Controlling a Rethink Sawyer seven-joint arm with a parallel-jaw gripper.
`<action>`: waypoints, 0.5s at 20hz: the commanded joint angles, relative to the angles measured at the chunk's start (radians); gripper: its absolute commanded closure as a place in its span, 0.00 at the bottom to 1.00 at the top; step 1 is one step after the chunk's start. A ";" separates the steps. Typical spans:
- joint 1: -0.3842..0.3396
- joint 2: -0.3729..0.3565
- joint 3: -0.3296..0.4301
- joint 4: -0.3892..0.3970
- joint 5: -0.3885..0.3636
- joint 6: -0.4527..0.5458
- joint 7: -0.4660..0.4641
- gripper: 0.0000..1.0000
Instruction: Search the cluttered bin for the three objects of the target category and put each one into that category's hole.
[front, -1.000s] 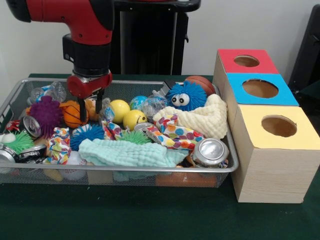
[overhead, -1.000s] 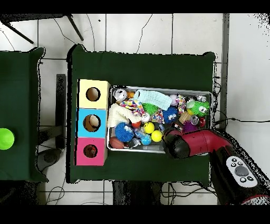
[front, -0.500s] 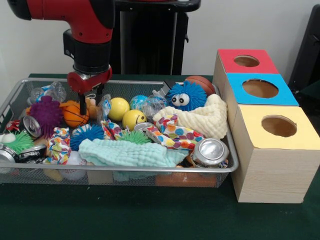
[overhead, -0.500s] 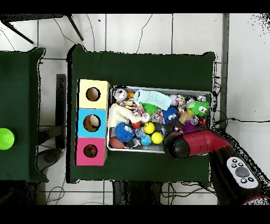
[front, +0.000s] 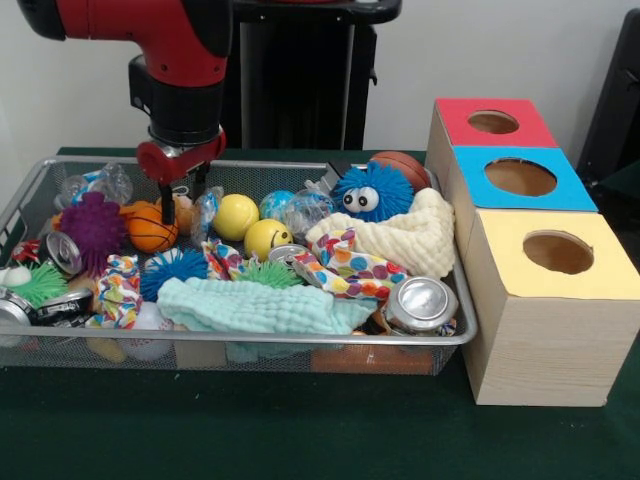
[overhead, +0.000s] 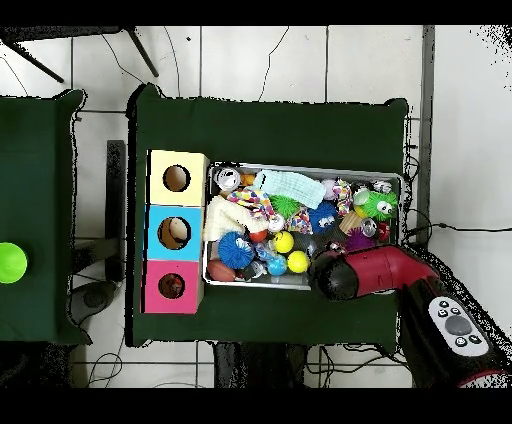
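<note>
The gripper (front: 182, 196) hangs over the far left part of the wire bin (front: 455, 335), its fingers apart and holding nothing. Just beside it lies the small orange basketball (front: 151, 229), between the purple spiky ball (front: 91, 226) and a yellow ball (front: 236, 216).

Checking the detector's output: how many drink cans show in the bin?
5: can front right, can by the purple ball, two cans front left, can mid-bin. Clutter may hide more.

I think I am working in a robot lab. Beside the green table (overhead: 270, 130) I see a white tile floor (overhead: 300, 60) with loose cables (overhead: 425, 225) lying around.
</note>
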 joint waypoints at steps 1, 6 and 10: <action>0.021 0.022 0.044 0.052 0.013 0.084 -0.042 0.00; 0.038 0.006 0.018 0.058 0.029 0.074 0.027 0.00; 0.066 -0.028 -0.037 0.065 0.047 0.073 0.120 0.00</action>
